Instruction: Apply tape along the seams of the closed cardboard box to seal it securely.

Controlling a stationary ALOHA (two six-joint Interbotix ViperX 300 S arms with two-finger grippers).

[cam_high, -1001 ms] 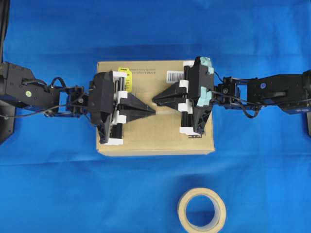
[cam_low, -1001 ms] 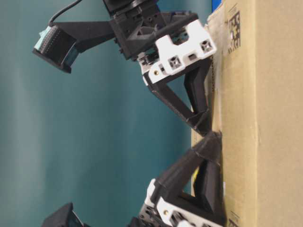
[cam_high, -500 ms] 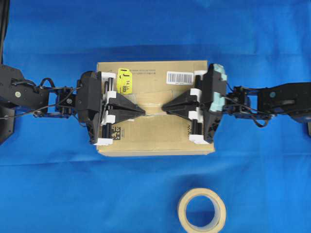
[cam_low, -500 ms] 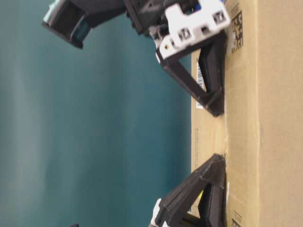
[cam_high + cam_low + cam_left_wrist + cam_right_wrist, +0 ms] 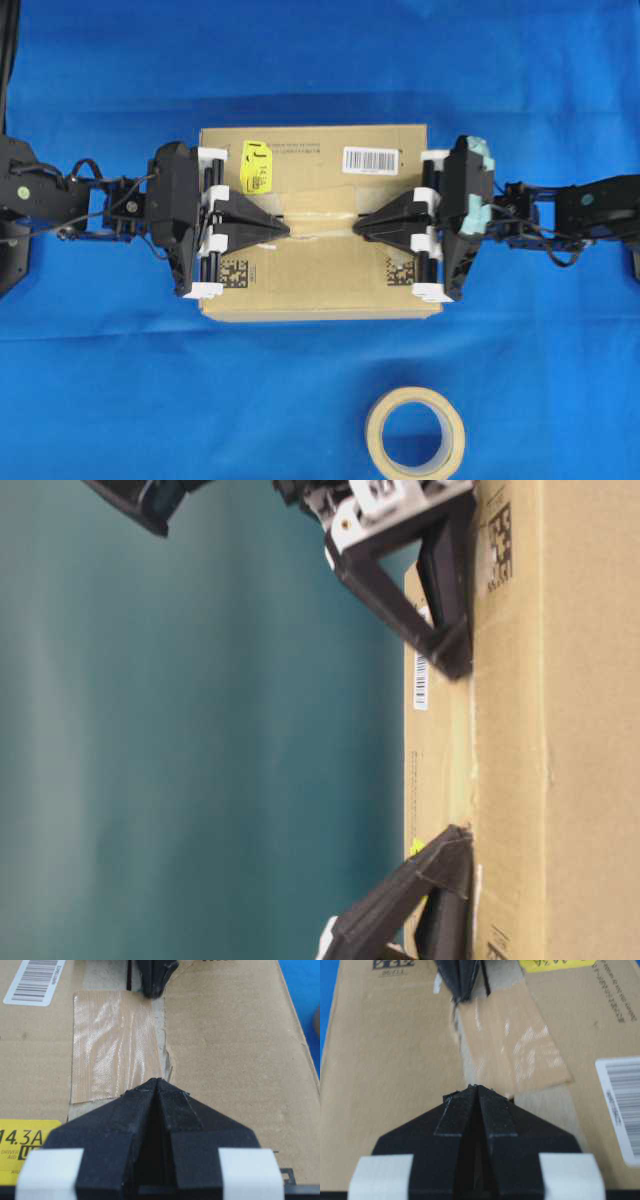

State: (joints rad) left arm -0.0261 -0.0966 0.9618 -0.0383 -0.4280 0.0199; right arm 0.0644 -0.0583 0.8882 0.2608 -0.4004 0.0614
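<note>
Blue cloth table [image 5: 100, 380] with a cardboard box [image 5: 320, 285] between two arms, a tape roll [image 5: 415, 433] in front.
On the box top a tan piece of tape [image 5: 112, 1045] lies flat over the seam [image 5: 320, 232]. The left gripper [image 5: 285, 229] and right gripper [image 5: 358, 226], both with jaws pressed together and holding nothing, point their tips at the tape's opposite ends.
</note>
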